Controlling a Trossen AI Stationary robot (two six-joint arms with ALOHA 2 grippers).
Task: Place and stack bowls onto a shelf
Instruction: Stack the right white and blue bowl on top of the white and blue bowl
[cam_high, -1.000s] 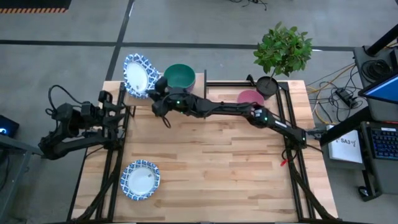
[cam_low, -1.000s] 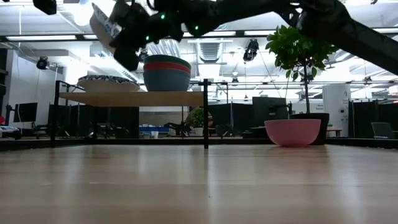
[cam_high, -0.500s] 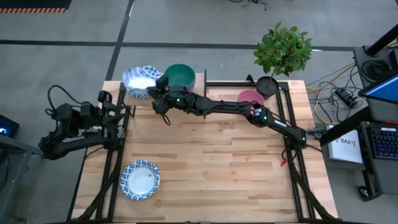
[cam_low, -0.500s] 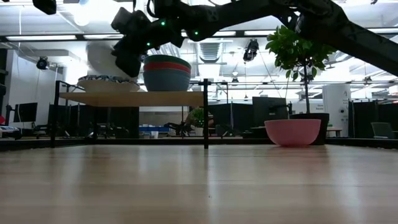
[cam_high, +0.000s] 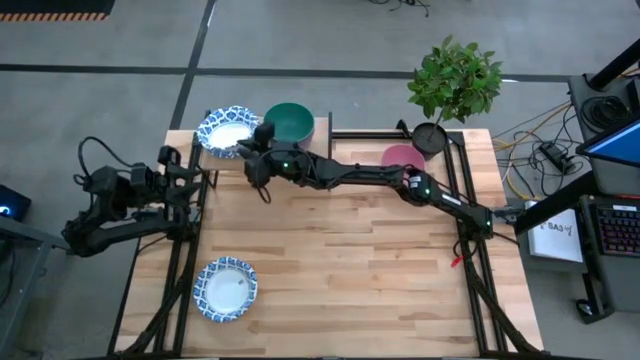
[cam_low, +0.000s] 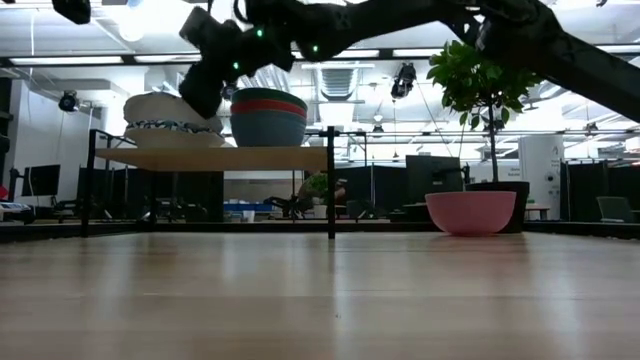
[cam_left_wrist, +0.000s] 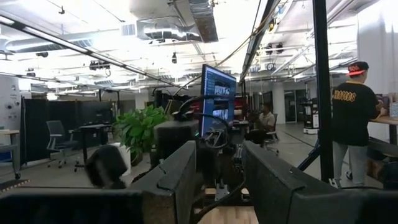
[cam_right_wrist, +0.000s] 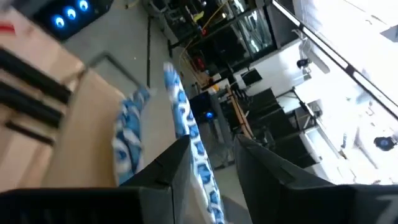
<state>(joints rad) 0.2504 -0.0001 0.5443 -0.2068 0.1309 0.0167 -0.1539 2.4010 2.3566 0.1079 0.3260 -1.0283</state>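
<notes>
On the shelf (cam_low: 210, 158) at the table's far left, a white bowl with a blue patterned rim (cam_high: 228, 131) lies on top of another like it (cam_low: 170, 137). My right gripper (cam_right_wrist: 211, 146) reaches across the table to this top bowl's near-right side, fingers open, with the blue rim (cam_right_wrist: 198, 158) in the gap between them. Next to that pile stands a stack of plain bowls, green on top (cam_high: 289, 122). A pink bowl (cam_high: 402, 157) stands at the far right. Another patterned bowl (cam_high: 225, 288) rests on the table near left. My left gripper (cam_left_wrist: 217, 162) waits open at the left edge. My right gripper has its fingers on either side of the top bowl's blue rim (cam_right_wrist: 202, 174), coming from the table's near right. A gap shows beside the rim, and I cannot tell whether a finger touches it. The bowl rests on the bowl under it.
A black pot with a leafy plant (cam_high: 432, 137) stands at the far right corner, behind the pink bowl. Black frame posts (cam_low: 330, 180) rise at the shelf's end. The wooden tabletop (cam_high: 350, 270) lies bare through its middle and right.
The patterned bowl at my right gripper stood steeply tilted above the shelf a second ago. It has tipped down and now lies about level on the bowl below. The gripper has stayed by the bowl's rim and dipped a little toward the shelf.
</notes>
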